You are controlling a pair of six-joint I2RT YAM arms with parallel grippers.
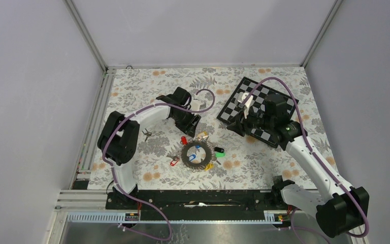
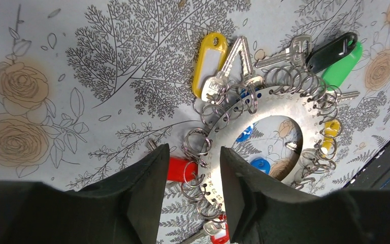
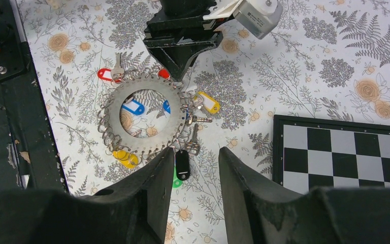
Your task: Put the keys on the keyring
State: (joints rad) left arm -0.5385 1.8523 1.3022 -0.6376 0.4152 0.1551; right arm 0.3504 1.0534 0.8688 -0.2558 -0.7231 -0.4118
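The keyring (image 1: 196, 155) is a flat grey metal disc (image 2: 284, 101) lying on the floral cloth, its rim lined with small split rings. Keys hang around it: a yellow tag (image 2: 209, 61), black (image 2: 332, 51), green (image 2: 343, 68), blue (image 2: 260, 165) and red (image 2: 180, 169). My left gripper (image 2: 193, 150) is low at the disc's far rim, open, with the rim, some split rings and the red key below its fingertips, not yet between them. My right gripper (image 3: 195, 152) hangs open and empty, well above the cloth to the disc's right, with the black key (image 3: 182, 163) far below it.
A black-and-white chequered board (image 1: 254, 101) lies at the back right, partly under the right arm. A small dark object (image 1: 146, 133) sits on the cloth in front of the left forearm. A black rail (image 1: 198, 198) runs along the near edge.
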